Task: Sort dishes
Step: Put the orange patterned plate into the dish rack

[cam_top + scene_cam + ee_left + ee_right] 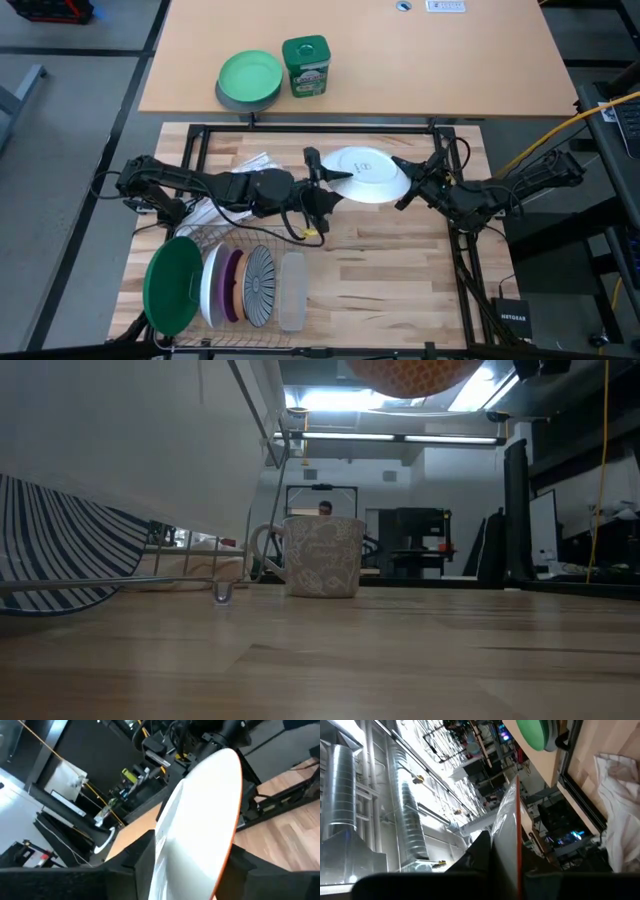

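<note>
White-faced, orange-backed plate hangs above the bench's middle, toward its far edge. Right gripper is clamped on its rim; left gripper straddles the opposite rim, fingers parted. Other plates stand in the rack at the near-left corner.

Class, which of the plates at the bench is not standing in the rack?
The white plate with the orange underside: both grippers flank it above the table, while the others at the bench stand upright in the rack.

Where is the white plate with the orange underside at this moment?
High view: the white plate is mid-table between both arms, right pincer shut on its right edge, left pincer at its left edge, beyond the dish rack.
</note>
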